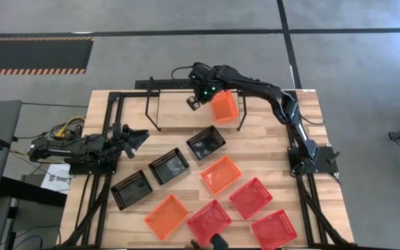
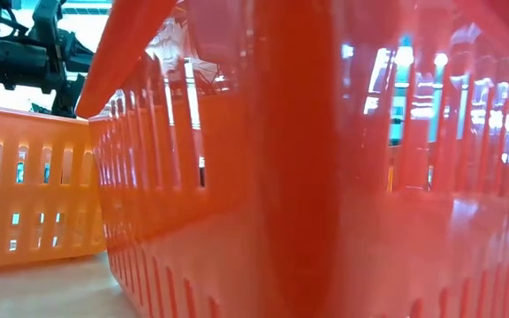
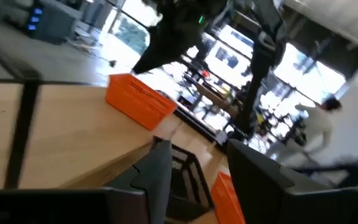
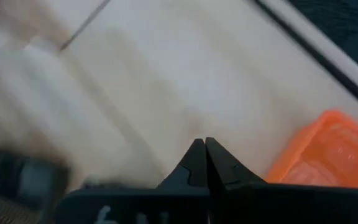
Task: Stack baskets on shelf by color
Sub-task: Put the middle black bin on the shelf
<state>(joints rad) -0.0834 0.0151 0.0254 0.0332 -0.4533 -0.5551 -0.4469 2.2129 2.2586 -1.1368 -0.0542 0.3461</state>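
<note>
An orange basket sits on the right end of the shelf, a light board with black wire uprights at the table's far side. My right gripper hovers over the shelf just left of that basket. It is shut and has nothing between its fingers, and the basket lies beside them. My left gripper waits open at the table's left, pointing level toward the shelf. Several black, orange and red baskets lie loose on the table.
Three black baskets lie in a slanted row at mid-table. Two orange ones and three red ones lie nearer the front edge. A red basket fills the low view, with an orange one to its left.
</note>
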